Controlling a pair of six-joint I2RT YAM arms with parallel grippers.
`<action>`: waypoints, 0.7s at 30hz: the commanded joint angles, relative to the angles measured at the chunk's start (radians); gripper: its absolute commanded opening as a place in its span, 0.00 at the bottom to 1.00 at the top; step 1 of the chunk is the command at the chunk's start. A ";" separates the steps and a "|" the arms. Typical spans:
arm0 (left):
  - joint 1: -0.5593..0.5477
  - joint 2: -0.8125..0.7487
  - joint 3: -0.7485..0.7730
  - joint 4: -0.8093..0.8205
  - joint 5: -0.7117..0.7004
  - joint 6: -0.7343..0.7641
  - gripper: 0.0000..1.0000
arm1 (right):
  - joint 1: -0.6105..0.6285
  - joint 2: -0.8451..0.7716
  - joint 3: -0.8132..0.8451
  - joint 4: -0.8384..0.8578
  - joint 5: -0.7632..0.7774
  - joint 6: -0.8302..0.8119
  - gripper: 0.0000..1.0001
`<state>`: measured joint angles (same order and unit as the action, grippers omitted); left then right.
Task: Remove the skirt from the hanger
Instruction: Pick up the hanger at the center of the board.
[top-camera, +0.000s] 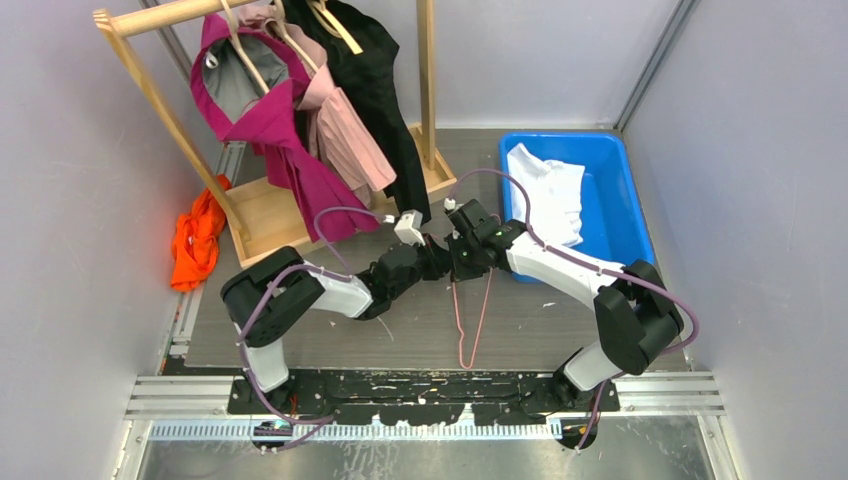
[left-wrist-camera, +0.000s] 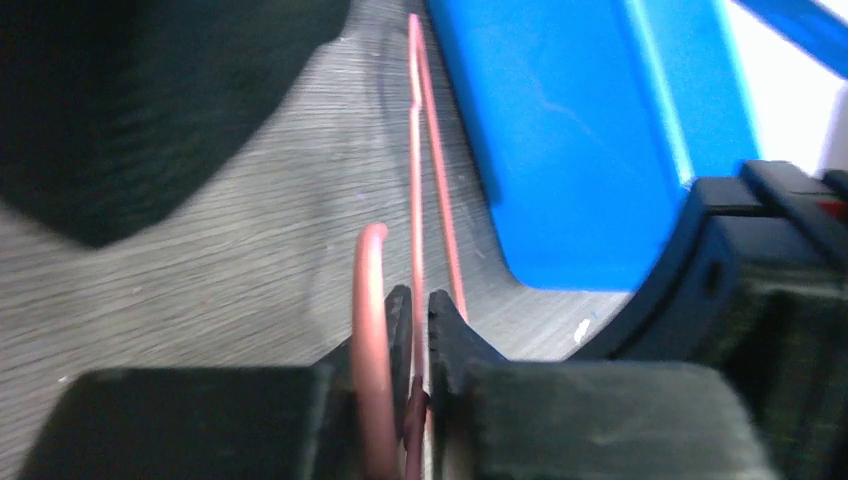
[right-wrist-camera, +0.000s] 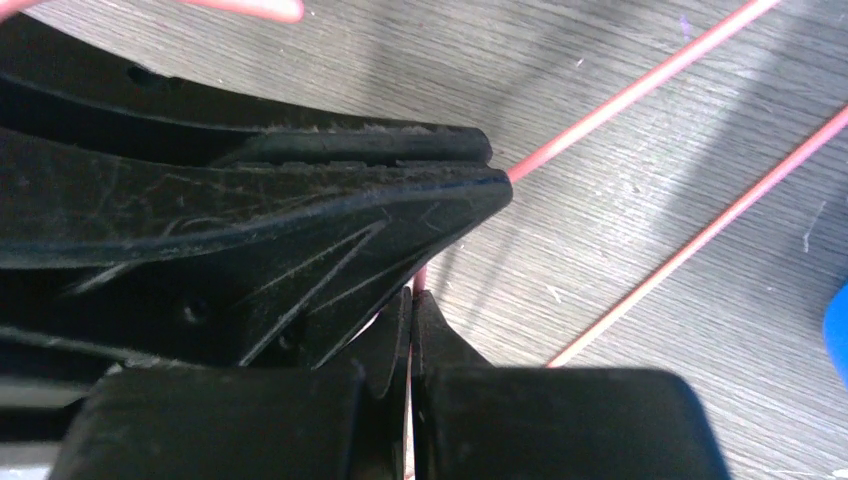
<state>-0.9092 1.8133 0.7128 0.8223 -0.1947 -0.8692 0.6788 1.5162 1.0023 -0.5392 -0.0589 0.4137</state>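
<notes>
A bare pink wire hanger (top-camera: 465, 366) hangs over the table's middle, held by both grippers where they meet. My left gripper (top-camera: 443, 262) is shut on its wire; in the left wrist view the wire (left-wrist-camera: 415, 180) runs between the closed fingertips (left-wrist-camera: 420, 305). My right gripper (top-camera: 458, 258) is shut on the same hanger; in the right wrist view a thin pink wire (right-wrist-camera: 640, 90) passes between its closed fingertips (right-wrist-camera: 411, 300), with the left gripper's fingers (right-wrist-camera: 400, 190) just above. A white garment (top-camera: 548, 190) lies in the blue bin (top-camera: 620, 220), apart from the hanger.
A wooden clothes rack (top-camera: 260, 215) at the back left holds magenta, pink and black garments. An orange cloth (top-camera: 197, 240) lies left of the rack's base. The blue bin also shows in the left wrist view (left-wrist-camera: 560, 130). Grey walls close in both sides.
</notes>
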 joint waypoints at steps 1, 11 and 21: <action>-0.003 0.005 0.032 0.092 0.022 0.013 0.00 | 0.005 -0.008 0.030 0.053 -0.017 -0.009 0.01; -0.005 -0.052 -0.004 0.087 -0.022 0.091 0.00 | 0.005 -0.010 0.039 0.006 0.041 -0.011 0.02; -0.011 -0.241 -0.028 -0.079 -0.038 0.211 0.00 | 0.005 -0.036 0.060 0.004 0.145 -0.013 0.62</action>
<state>-0.9077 1.6810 0.6758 0.7578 -0.2291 -0.7631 0.6834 1.5051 1.0267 -0.5545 0.0044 0.4107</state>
